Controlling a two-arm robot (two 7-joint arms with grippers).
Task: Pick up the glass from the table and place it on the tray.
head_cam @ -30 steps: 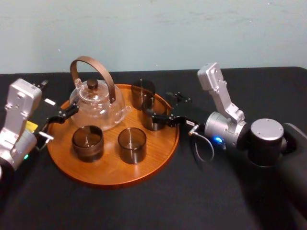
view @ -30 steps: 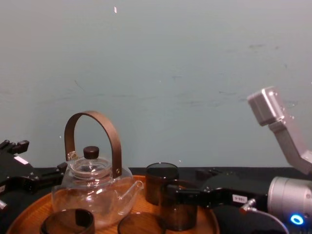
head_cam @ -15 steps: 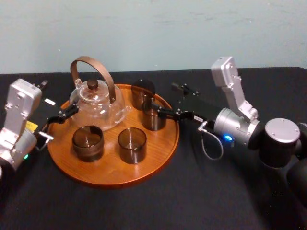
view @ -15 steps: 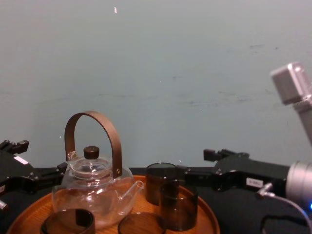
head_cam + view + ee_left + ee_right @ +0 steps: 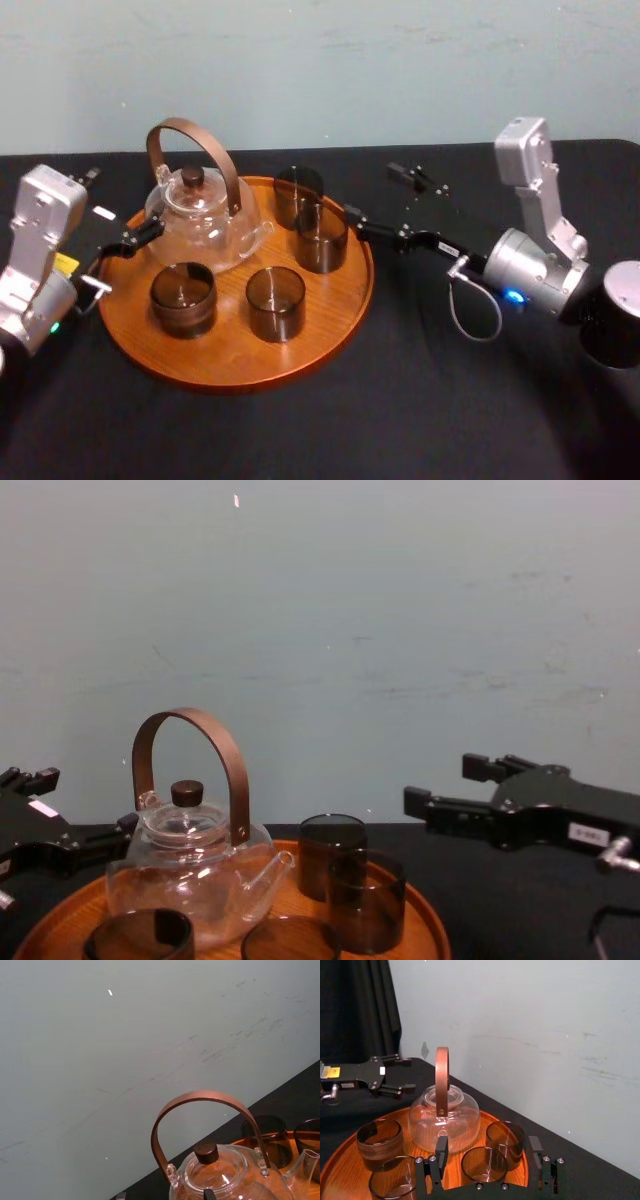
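The dark smoky glass (image 5: 321, 238) stands upright on the round wooden tray (image 5: 225, 365), near its right rim; it is also in the chest view (image 5: 366, 900) and the right wrist view (image 5: 484, 1164). My right gripper (image 5: 378, 195) is open and empty. It hovers just right of the tray's rim, a short gap from the glass, with its jaws spread toward it (image 5: 488, 1145) (image 5: 445, 785). My left gripper (image 5: 112, 228) rests open at the tray's left edge beside the teapot. The black table (image 5: 400, 400) lies under everything.
A glass teapot (image 5: 203, 215) with a tall brown handle stands on the tray's back left. Three more dark glasses share the tray: one behind (image 5: 299, 195), two in front (image 5: 183, 298) (image 5: 275, 302). Bare table spreads to the right and front. A pale wall stands behind.
My right gripper has drawn back to the right, off the tray and away from the glass, which stays standing on the tray. The left arm has not moved.
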